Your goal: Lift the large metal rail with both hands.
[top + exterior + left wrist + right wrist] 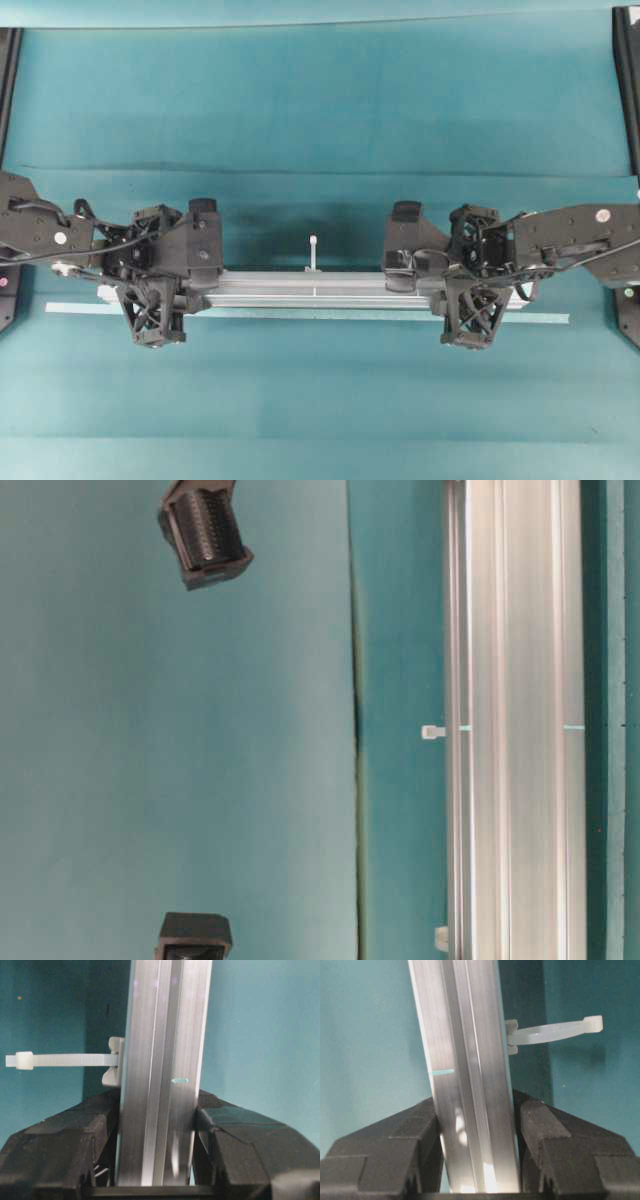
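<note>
The large metal rail, a grooved silver bar, runs left to right across the middle of the overhead view. My left gripper is shut on it near its left end, and my right gripper is shut on it near its right end. In the left wrist view the rail fills the gap of the left gripper, both fingers pressed to its sides. The right gripper clamps the rail the same way. A white peg sticks out at mid-length. The rail's shadow lies apart from it on the cloth.
A thin pale-teal strip lies flat on the teal cloth just in front of the rail, reaching past both its ends. Black frame posts stand at the far corners. A cloth seam crosses behind the arms.
</note>
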